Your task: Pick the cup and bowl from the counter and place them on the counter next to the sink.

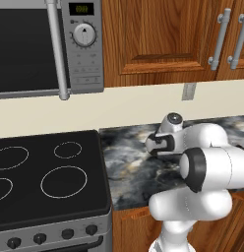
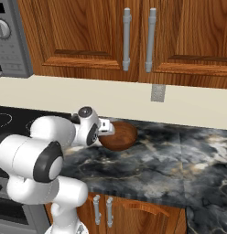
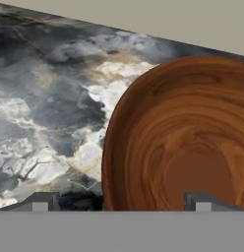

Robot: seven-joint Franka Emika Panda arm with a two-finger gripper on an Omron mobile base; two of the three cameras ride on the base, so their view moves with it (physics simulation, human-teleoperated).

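I am on the bowl step of the task, closing in for a grasp that is not yet made. The bowl [image 2: 118,136] sits upright on the counter [image 2: 179,160], near the back wall and just to the right of the stovetop [image 1: 45,172], with the wall outlet [image 2: 157,93] above and to its right. In the hand view the gripper [image 3: 121,204] looks down into the bowl's near left rim: one fingertip shows over the bare marbled stone outside the bowl, the other over the bowl's wooden inside, so the jaws stand spread wide and straddle the rim wall with nothing between them held. From the right base view the hand is right at the bowl's left side; whether it touches, I cannot tell. I judge the next move calls for a short descent so the rim wall sits well between the fingers, then a firm close on that wall, before lifting and carrying it toward the sink side of the counter.
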